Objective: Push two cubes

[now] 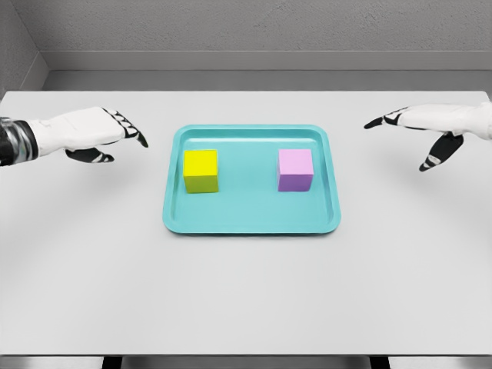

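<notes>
On teal tray [251, 224] at bench [246, 300] middle: yellow cube [201, 171] left, purple cube [295, 169] right, well apart, each near side rim. Left robot hand [96, 134] and right robot hand [419, 131] outside tray, fingers spread, holding nothing.

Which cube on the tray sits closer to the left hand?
The yellow cube, on the teal tray's left side. The pink cube sits toward the tray's right, nearer the right hand. The left hand touches neither.
</notes>
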Controlling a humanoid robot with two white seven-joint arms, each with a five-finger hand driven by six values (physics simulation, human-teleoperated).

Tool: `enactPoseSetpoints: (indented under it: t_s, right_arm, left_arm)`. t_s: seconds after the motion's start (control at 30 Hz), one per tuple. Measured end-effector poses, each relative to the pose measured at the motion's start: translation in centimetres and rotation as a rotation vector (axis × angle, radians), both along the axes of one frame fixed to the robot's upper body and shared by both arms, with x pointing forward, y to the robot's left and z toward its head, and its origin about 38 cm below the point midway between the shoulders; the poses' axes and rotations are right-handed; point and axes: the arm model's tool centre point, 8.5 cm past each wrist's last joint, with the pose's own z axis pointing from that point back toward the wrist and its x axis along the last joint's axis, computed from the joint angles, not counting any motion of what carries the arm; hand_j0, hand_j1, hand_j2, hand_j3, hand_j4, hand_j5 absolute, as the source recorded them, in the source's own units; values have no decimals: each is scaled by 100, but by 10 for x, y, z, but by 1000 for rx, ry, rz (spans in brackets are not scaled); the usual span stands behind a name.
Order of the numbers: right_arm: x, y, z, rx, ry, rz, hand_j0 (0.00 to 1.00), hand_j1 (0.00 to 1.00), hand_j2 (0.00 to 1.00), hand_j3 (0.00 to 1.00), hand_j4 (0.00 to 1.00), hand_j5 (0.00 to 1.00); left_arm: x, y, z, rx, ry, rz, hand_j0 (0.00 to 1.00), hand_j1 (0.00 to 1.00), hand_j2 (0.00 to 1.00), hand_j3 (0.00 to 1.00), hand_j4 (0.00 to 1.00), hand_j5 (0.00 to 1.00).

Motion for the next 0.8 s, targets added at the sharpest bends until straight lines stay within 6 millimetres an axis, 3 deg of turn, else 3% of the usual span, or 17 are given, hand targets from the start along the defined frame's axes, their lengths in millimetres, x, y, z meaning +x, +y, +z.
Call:
enactPoseSetpoints:
  t_s: [0.17,0.27,0.33,0.37,0.4,0.43,0.47,0.63,0.8]
  right_arm:
    - [2,-1,6,-5,-8,-2,100,100,100,100,100,100]
    - [1,1,4,-13,-3,20,100,100,100,100,100,100]
    - [2,0,-1,-16,7,28,88,88,88,88,88,88]
    - [3,-2,-4,-20,10,22,68,68,68,68,68,68]
    - [5,-3,-7,-29,13,19,54,54,54,54,54,54]
    - [6,-3,-10,-38,15,20,41,41,41,41,41,41]
    - [8,-2,-14,-45,18,21,35,35,35,35,35,35]
    - [16,3,-21,-55,21,20,16,16,16,16,16,16]
    - [25,28,-21,-85,3,72,13,13,13,13,13,13]
  left_arm:
    - [6,-21,-5,41,-22,-24,45,45,45,45,45,45]
    - [0,-29,6,62,-61,-58,45,45,45,45,45,45]
    - [-3,-32,10,73,-77,-73,45,45,45,45,45,45]
    - [-4,-34,12,79,-83,-82,45,45,45,45,45,45]
    - [-6,-36,11,89,-85,-89,45,45,45,45,45,45]
    - [-6,-37,10,106,-89,-93,45,45,45,45,45,45]
    - [-7,-38,9,121,-92,-97,44,44,44,44,44,44]
    - [-11,-47,1,183,-99,-127,40,40,40,40,40,40]
    - [-13,-56,-10,226,-93,-149,40,40,40,40,40,40]
